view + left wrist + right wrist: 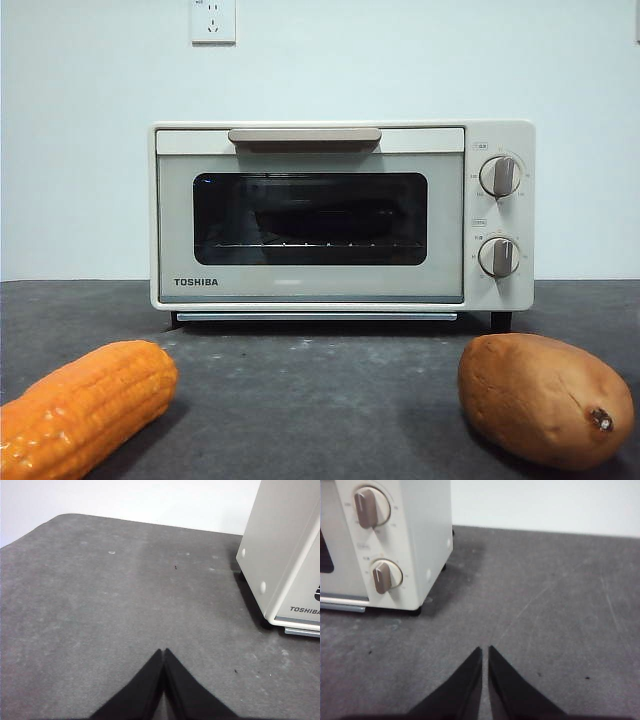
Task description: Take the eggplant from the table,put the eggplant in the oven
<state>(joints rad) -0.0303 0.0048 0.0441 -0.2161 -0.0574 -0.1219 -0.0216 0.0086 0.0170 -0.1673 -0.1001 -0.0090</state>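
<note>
The surface (320,370) is dark grey and carries the oven (340,215) at its back, door closed, handle (305,135) across the top of the door. Behind the dark glass (310,218) a long dark shape seems to lie on the wire rack; it may be the eggplant, but the glass is too dark to confirm this. No eggplant shows anywhere on the surface in any view.

In the front view, a corn cob (80,405) lies near the left corner and a sweet potato (545,400) near the right corner, both well apart from the oven.

The left pincer (164,652) hangs over bare surface beside the oven's side wall, clenched on nothing, tips meeting. The right pincer (485,650) hangs over bare surface beside the knob end of the oven, likewise empty, tips nearly together with only a thin slit between them.

Judgement: the task appears finished or nearly so. To do the present step well:
- Confirm the dark shape through the glass before any further motion.
- Keep both pincers clear of the door, the knobs (372,507) and the two vegetables on the surface.
- If the eggplant proves absent, search outside these views before reopening the door.
</note>
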